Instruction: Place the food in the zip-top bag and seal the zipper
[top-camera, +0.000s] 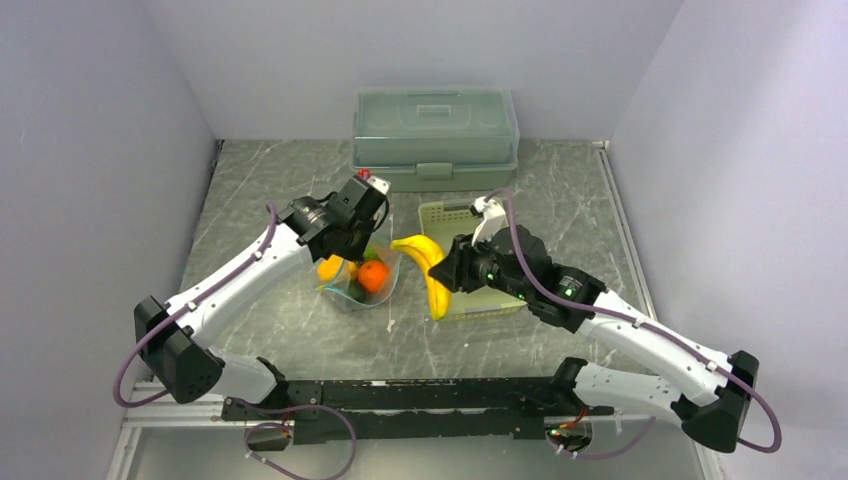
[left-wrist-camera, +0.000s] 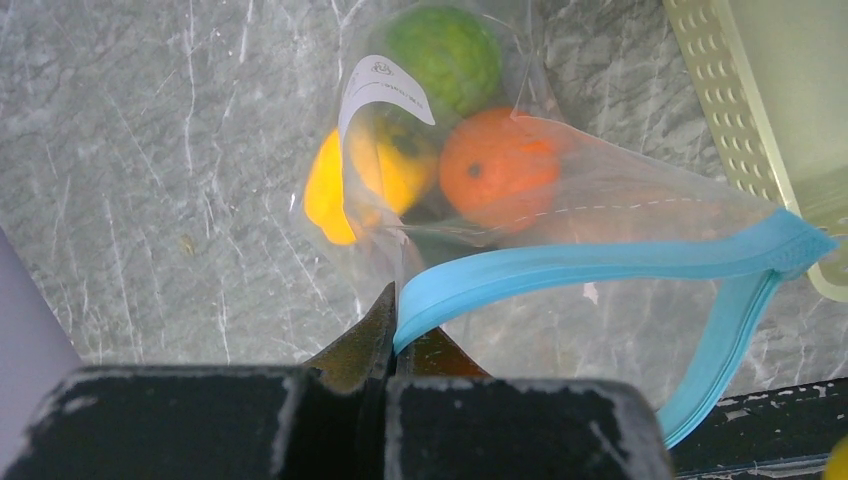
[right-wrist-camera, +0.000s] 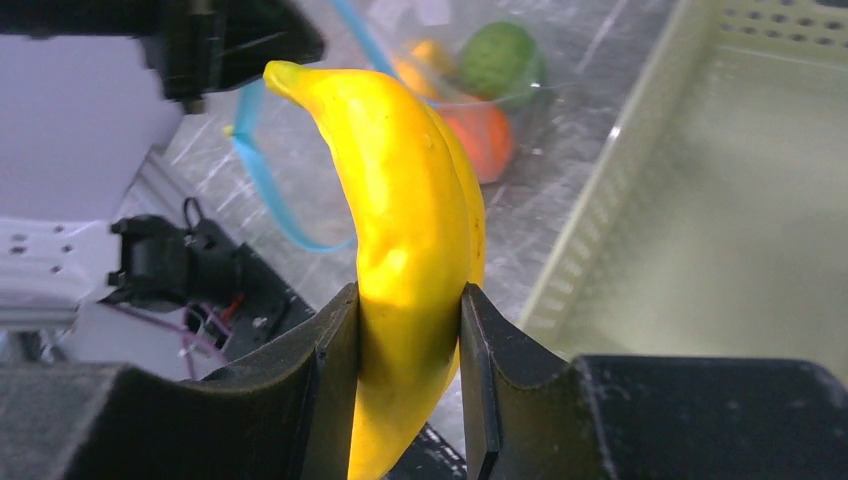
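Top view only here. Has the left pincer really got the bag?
Observer: Yes. The left pincer is shut on one strip of the zipper.
Operator: Mouth open?
Observer: Yes, the zipper's two strips stand apart in a loop.
Operator: Bananas secure?
Observer: Looks so: the right pincer presses the bananas from both sides, tip toward the bag.

Landmark: pale green slotted basket. Just left: clear floppy zip-top bag, round orange ball inside. Over left rim: yellow toy bananas. Behind: translucent green lidded box.
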